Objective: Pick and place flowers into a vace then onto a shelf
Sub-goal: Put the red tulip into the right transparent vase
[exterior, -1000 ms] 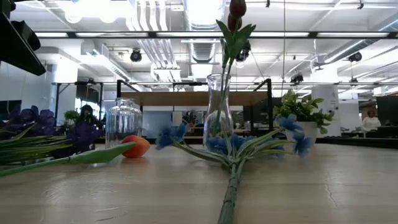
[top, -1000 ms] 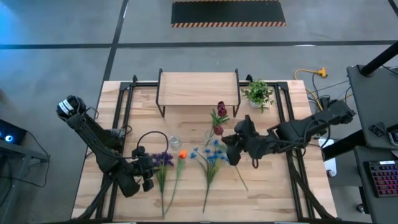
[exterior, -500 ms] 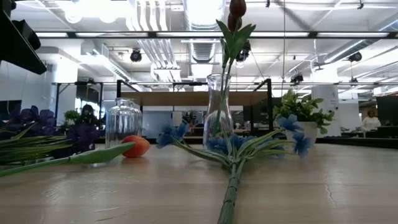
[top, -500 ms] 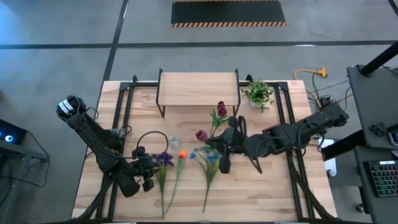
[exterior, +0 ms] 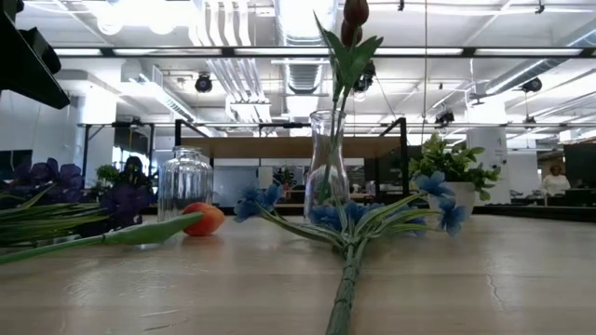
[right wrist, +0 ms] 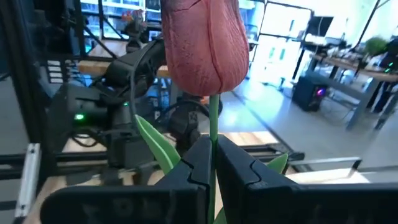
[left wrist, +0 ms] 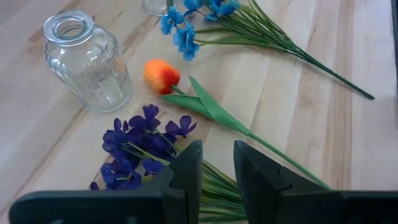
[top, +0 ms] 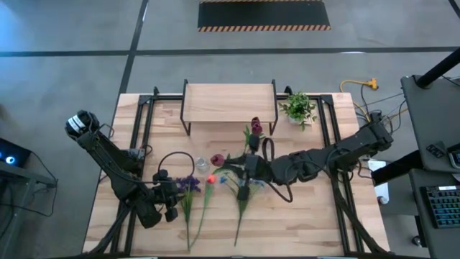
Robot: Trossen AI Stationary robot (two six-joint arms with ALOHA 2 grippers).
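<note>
My right gripper (top: 240, 164) is above the table's middle, pointing level toward the left edge and shut on a dark red tulip (top: 218, 160). A glass vase (exterior: 326, 177) stands just beyond it, with two more red tulips (top: 256, 126) upright inside. On the table lie blue flowers (top: 244, 184), an orange tulip (top: 210, 179) and purple flowers (top: 188, 185). A small glass jar (top: 202, 164) stands beside them. My left gripper (left wrist: 217, 167) hangs over the purple flowers' stems, open by a narrow gap and touching nothing. The shelf (top: 230, 103) stands at the far edge. My right gripper pinches the red tulip's green stem (right wrist: 213, 127) between its two fingers (right wrist: 196, 163), just below the bloom (right wrist: 202, 43) and leaves. The fingers reach level from the table's right side. The bloom sticks out past the fingertips, lifted clear of the table.
A leafy potted plant (top: 298, 108) stands at the far right, beside the shelf. Black rails (top: 147, 115) run down both sides of the table. Bare wood lies along the near edge and at the right.
My right gripper has carried the red tulip toward the table's left edge, past the vase. Its wrist has rolled and it has tipped up to level. The bloom now points left, near the jar. The left arm has kept still.
</note>
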